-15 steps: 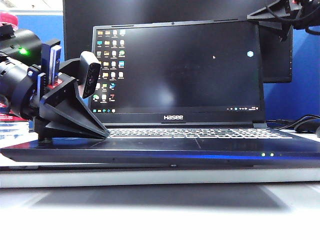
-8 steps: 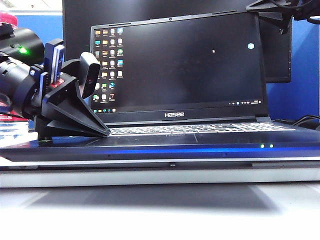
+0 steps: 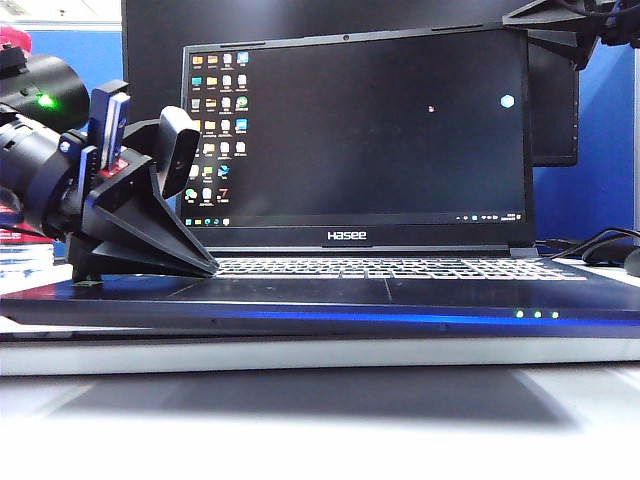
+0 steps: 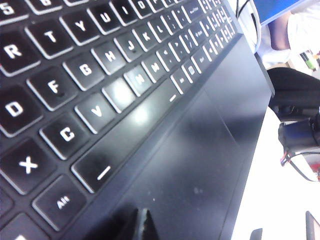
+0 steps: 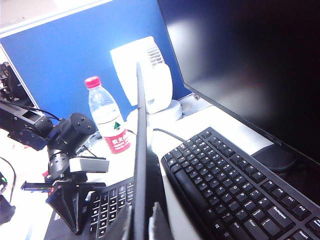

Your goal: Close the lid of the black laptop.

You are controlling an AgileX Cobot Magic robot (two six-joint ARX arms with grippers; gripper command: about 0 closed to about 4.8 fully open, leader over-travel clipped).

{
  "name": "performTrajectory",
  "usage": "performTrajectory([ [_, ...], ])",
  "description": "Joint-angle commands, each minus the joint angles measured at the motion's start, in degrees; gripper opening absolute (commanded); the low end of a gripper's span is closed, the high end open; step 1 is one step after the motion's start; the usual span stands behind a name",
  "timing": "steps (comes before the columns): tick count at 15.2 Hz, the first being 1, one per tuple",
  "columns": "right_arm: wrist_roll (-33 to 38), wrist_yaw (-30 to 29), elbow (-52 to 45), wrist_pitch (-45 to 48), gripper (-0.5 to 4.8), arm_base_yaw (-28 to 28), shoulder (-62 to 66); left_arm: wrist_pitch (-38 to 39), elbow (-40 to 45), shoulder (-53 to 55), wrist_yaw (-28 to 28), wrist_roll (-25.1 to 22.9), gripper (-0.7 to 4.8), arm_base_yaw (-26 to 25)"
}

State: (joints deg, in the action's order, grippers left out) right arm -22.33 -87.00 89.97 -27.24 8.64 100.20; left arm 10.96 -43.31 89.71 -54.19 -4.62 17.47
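Resting pressed together on the black laptop's near left palm rest, the left tool pins the base, while the right tool, pinching the lid's top edge, holds the upright screen at its far right corner.

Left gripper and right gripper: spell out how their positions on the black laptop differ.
The left gripper rests low on the wide black Hasee laptop's palm rest beside the white-lettered keyboard; the right gripper sits high at the thin black screen lid's top corner. The left gripper's tips point down onto the deck; the right gripper's fingers straddle the lid's edge. Both are black with tapered fingers, and both look closed.
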Motion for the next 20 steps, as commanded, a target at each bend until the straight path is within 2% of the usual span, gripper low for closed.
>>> performTrajectory([
  [1,-6.1,2.5,-0.6,-13.0,0.22,-3.0,0.0,-3.5,0.9,2.5,4.1,-0.7,-0.05,0.3],
  [5,-15.9,4.3,-0.6,-23.3,0.22,-4.5,0.0,-3.4,0.9,2.5,4.0,-0.7,-0.05,0.3],
  [8,-17.7,4.9,-0.6,-25.6,0.22,-4.6,0.0,-3.4,0.9,2.5,4.0,-0.7,-0.05,0.3],
  [12,-29.3,6.5,-0.6,-37.6,0.22,-5.4,0.0,-3.4,0.9,2.5,4.0,-0.5,-0.05,0.3],
  [18,-41.6,6.6,-0.7,-51.1,0.22,-5.8,0.1,-3.4,0.9,2.5,3.8,0.2,-0.05,0.3],
  [20,-41.3,6.6,-1.2,-51.1,0.22,-5.8,0.1,-3.3,0.9,2.5,3.8,0.2,-0.05,0.3],
])
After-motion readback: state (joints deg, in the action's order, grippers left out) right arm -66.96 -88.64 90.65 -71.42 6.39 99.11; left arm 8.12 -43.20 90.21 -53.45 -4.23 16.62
